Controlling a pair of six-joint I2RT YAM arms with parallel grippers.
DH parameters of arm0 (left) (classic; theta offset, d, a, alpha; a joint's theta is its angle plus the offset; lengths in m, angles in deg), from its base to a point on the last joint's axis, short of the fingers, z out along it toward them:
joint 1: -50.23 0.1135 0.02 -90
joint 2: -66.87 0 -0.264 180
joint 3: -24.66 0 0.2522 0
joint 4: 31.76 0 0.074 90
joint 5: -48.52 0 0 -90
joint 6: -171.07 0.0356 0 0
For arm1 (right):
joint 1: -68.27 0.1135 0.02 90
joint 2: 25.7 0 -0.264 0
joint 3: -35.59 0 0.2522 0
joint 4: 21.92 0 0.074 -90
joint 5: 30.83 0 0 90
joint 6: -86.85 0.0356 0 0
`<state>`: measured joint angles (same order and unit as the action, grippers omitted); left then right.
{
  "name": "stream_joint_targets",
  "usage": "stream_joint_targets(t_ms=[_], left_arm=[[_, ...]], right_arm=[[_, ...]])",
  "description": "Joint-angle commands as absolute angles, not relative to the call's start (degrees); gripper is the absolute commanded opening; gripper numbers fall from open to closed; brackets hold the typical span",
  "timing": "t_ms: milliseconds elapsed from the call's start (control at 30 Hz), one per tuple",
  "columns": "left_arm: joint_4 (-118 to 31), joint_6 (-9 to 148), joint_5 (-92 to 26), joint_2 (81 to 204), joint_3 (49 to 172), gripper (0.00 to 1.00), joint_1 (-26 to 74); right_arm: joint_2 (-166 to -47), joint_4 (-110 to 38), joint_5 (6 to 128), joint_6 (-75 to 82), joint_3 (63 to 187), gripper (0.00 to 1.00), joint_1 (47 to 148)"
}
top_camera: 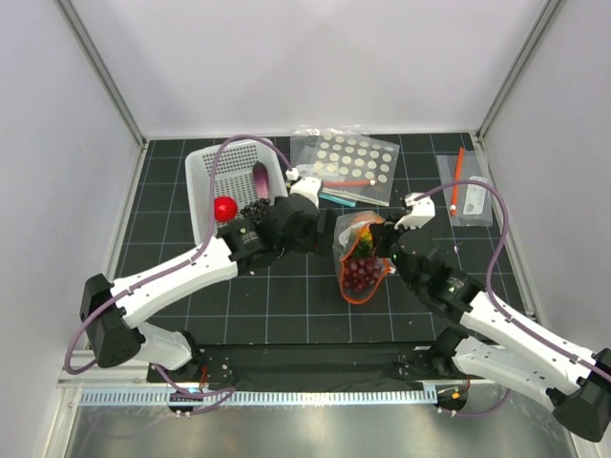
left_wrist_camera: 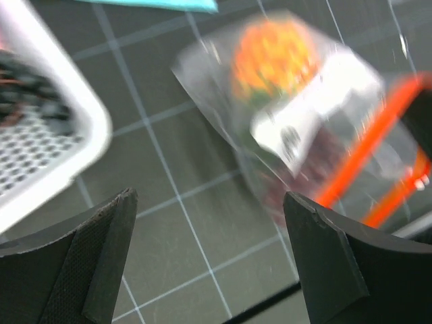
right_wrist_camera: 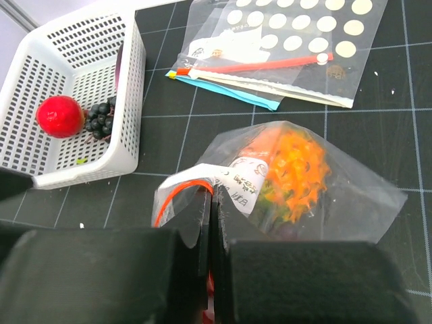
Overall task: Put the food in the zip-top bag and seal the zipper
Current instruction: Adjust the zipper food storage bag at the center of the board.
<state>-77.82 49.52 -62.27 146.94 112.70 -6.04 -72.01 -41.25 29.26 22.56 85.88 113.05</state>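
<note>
The right tool (right_wrist_camera: 210, 209) is pinching the unsealed zipper (right_wrist_camera: 177, 192) of the mid-tabletop (top_camera: 286, 315) zip-top bag (right_wrist_camera: 351, 196), pineapple (right_wrist_camera: 297, 169) inside, while the left tool (left_wrist_camera: 209, 223) is hovering open and empty at its nine o'clock; the apple (right_wrist_camera: 59, 116) is lying in the basket (right_wrist_camera: 128, 155) at ten o'clock.

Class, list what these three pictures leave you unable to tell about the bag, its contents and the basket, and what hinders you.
The zipper: in the right wrist view the right gripper is shut over the zip-top bag's mouth, so sealed or not is hidden.
Left wrist view: motion blur smears the bag and pineapple.
The basket's wall cuts off a purple thing.
</note>
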Motion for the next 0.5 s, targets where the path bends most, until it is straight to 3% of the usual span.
stream_joint_targets(t_ms=[0,267,467], left_arm=[[-67.1,55.8,-51.7,143.1,109.1,0.93,-7.9],[-58.7,59.2,-53.2,140.3,102.8,0.98,-16.4],[-60.7,58.2,-60.5,149.8,107.8,0.96,-17.2]], right_arm=[[-70.9,-38.6,27.6,23.6,87.4,0.01,112.7],[-70.2,-39.5,27.7,23.9,87.5,0.01,112.8],[-70.0,-39.3,28.5,24.1,87.5,0.01,112.8]])
